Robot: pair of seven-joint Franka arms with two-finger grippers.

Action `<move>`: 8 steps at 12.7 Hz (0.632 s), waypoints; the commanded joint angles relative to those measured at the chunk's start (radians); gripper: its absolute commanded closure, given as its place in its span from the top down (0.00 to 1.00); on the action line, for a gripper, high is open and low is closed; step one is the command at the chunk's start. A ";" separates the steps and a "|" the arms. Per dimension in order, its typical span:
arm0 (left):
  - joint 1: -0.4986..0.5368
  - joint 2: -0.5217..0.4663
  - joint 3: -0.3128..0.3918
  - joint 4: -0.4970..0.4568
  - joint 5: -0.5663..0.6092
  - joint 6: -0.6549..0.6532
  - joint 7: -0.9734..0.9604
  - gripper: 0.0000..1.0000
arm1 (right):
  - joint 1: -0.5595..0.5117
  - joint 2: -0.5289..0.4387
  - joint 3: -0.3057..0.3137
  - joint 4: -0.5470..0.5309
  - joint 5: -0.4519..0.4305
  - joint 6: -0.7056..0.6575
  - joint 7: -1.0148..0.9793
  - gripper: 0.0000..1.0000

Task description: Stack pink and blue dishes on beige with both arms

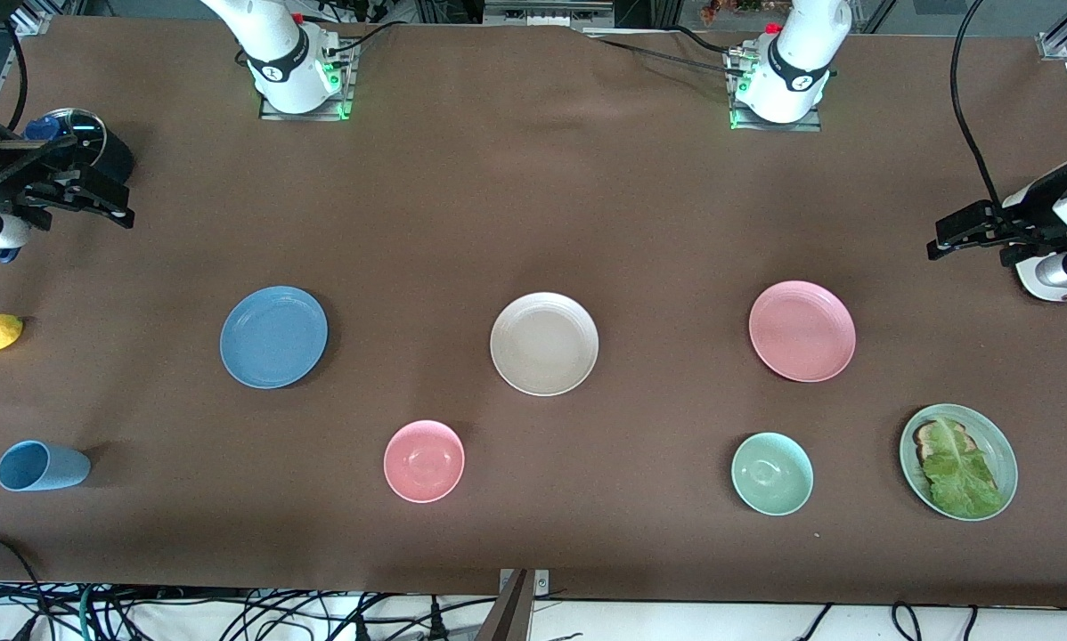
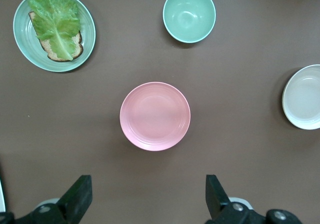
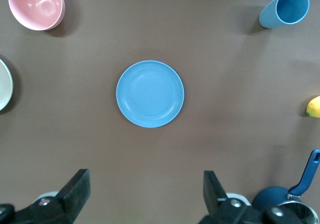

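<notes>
Sitting mid-desk, the beige plate (image 1: 543, 343) lies bare, with the blue plate (image 1: 273, 336) well apart toward the right arm's end and the pink plate (image 1: 802, 330) toward the left arm's end, so each arm likely takes the dish on its own end. Nothing is stacked yet. The right end effector (image 3: 145, 194) hangs over the blue plate, the left end effector (image 2: 148, 196) over the pink; both stand spread wide, holding nothing.

Brown cloth-covered table (image 1: 533, 205); black cables (image 1: 231, 614) on white floor nr camera.
</notes>
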 commanded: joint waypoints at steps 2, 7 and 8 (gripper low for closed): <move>-0.001 0.015 0.000 0.030 -0.018 -0.013 0.014 1.00 | 0.003 -0.004 0.025 -0.003 0.000 0.005 0.091 1.00; -0.003 0.018 0.000 0.038 -0.021 -0.013 0.014 1.00 | 0.003 -0.001 0.025 -0.003 0.002 0.005 0.093 1.00; -0.003 0.018 0.000 0.038 -0.021 -0.013 0.016 1.00 | 0.003 -0.001 0.025 -0.003 0.002 0.003 0.094 1.00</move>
